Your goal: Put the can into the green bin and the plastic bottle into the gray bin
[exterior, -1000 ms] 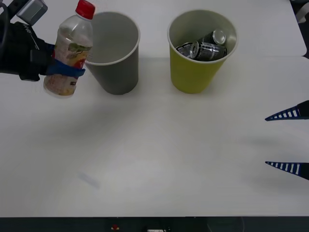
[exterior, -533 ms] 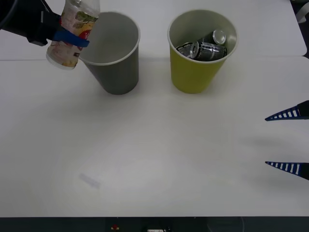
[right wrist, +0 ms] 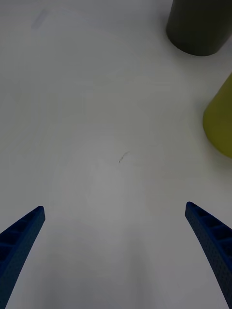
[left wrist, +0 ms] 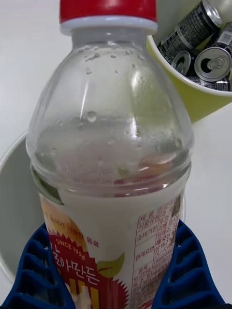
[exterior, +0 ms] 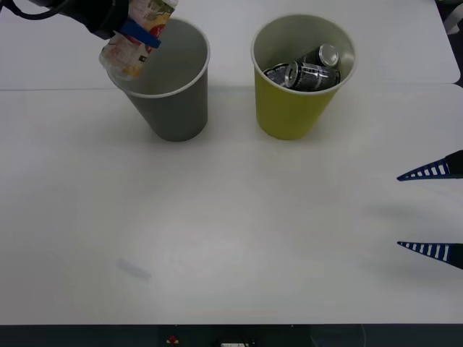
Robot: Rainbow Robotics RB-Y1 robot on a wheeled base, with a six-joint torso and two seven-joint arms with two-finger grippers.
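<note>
My left gripper is shut on the plastic bottle, a clear one with a pale label, and holds it tilted over the left rim of the gray bin. Up close, the plastic bottle shows its red cap, with a blue finger on each side of the label. The green bin stands to the right of the gray one and holds several dark cans. The cans also appear behind the bottle. My right gripper hovers open at the table's right edge.
The white table is bare in front of both bins. A faint smudge marks its near left. In the right wrist view the gray bin's base and the green bin's side lie beyond the open gripper.
My left gripper has carried the bottle up and to the right, from beside the gray bin to over its left rim, tilting it more. The right arm has not moved.
</note>
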